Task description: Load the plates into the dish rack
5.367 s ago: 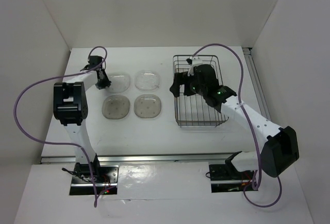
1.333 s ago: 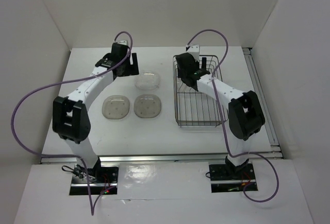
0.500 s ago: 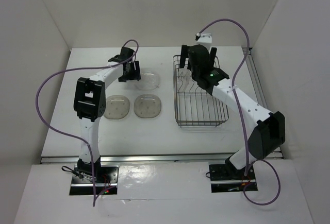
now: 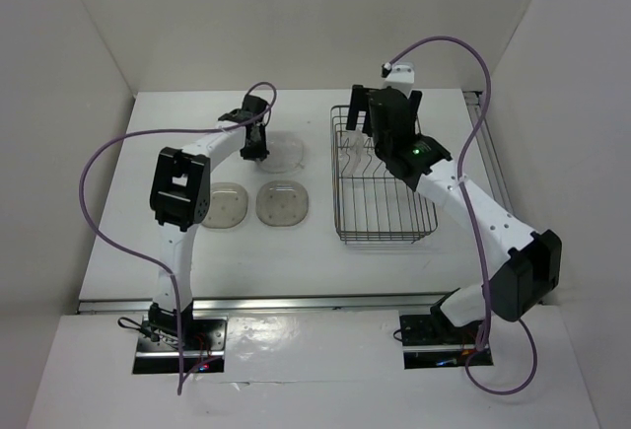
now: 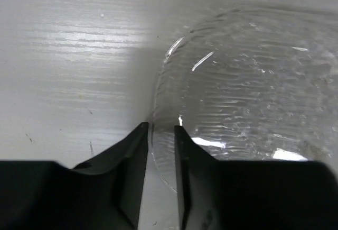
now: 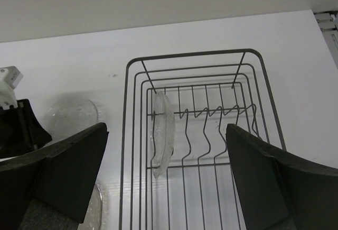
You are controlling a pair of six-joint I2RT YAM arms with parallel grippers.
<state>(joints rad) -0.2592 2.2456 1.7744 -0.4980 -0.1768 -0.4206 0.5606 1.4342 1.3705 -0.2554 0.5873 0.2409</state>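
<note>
Robotics lab booth: plain white walls (image 4: 296, 15) enclose a white table (image 4: 296, 256).

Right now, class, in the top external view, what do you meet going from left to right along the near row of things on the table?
left smoky plate → right smoky plate → dish rack
</note>
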